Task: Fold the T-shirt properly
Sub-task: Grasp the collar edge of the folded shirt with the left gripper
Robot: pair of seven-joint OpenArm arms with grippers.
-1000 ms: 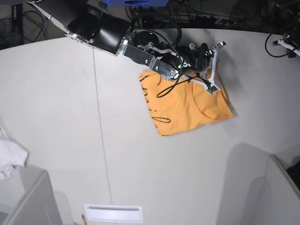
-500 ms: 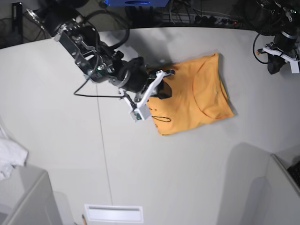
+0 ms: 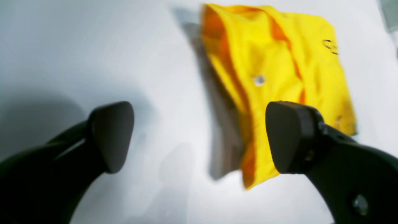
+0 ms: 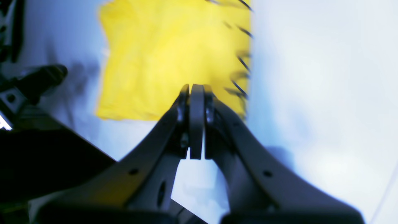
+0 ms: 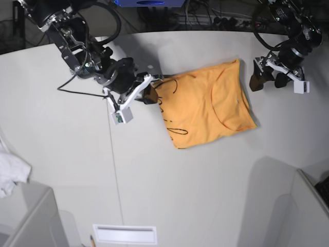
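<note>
The light-orange T-shirt lies folded on the white table, with black script along its left edge. It also shows in the left wrist view and in the right wrist view. My right gripper is shut and empty, just off the shirt's left edge; in its wrist view the jaws are pressed together in front of the shirt. My left gripper is open and empty, beside the shirt's upper right corner; in its wrist view the shirt lies beyond the right finger.
A small white cloth lies at the left edge. Grey boxes stand at the bottom left and bottom right. A white slotted plate sits at the front edge. Cables run behind the table.
My right arm has drawn back to the left, off the shirt, with its gripper shut. My left arm has come in from the far right to the shirt's right side. The shirt lies still.
</note>
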